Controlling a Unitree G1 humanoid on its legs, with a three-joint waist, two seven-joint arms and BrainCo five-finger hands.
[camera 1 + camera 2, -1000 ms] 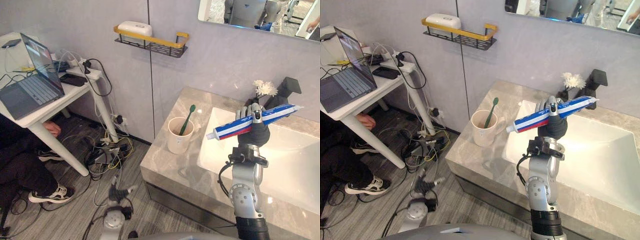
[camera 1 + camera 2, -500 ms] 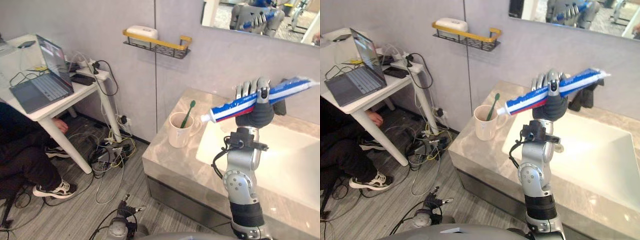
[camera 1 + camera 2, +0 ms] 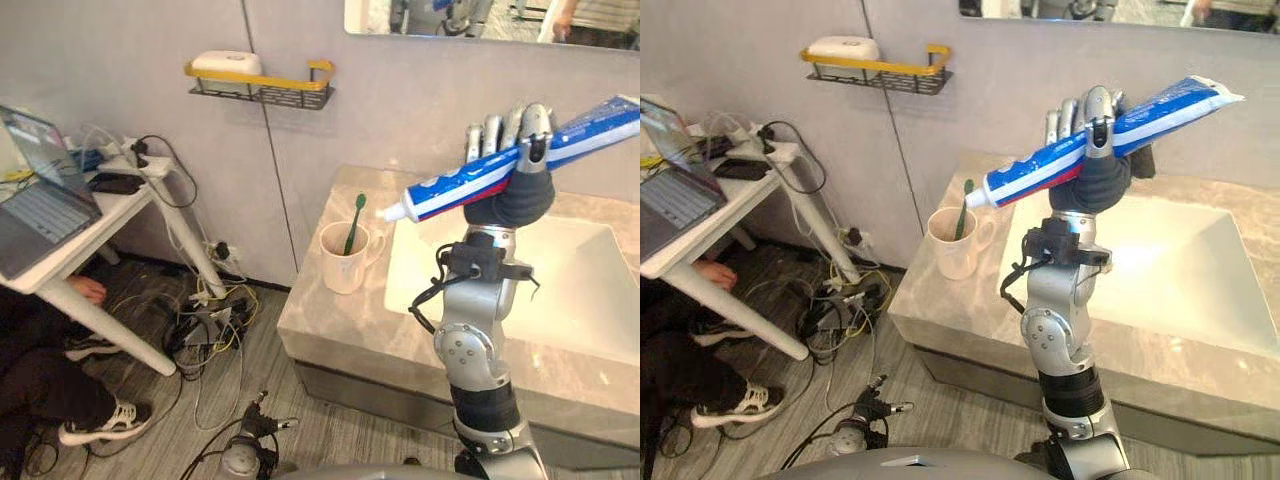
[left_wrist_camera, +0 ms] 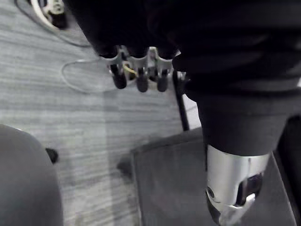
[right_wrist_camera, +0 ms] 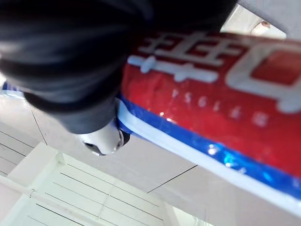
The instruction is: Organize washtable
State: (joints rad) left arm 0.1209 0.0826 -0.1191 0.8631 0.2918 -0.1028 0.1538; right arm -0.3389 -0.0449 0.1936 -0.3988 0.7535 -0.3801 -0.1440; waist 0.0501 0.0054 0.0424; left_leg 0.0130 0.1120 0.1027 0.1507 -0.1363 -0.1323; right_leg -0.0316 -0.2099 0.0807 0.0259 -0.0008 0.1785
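Now we carry the toothpaste tube [image 3: 450,190], right hand [image 3: 517,197] clamped round its middle. The cup [image 3: 340,272] stands below-left of that hand, so next, we judge, comes lowering it in. Left hand [image 4: 137,75] hangs slack.

I am logging finishes | toothpaste tube [image 3: 440,192]: smooth glossy plastic, catching light | my right hand [image 3: 518,198]: silver metal fingers, matt dark ribbed cover | mug [image 3: 343,268]: cream, smooth, looking ceramic | toothbrush [image 3: 353,222]: green plastic | countertop [image 3: 340,320]: polished veined stone | sink basin [image 3: 580,290]: glossy white | wall shelf [image 3: 260,88]: black wire metal, yellow rail
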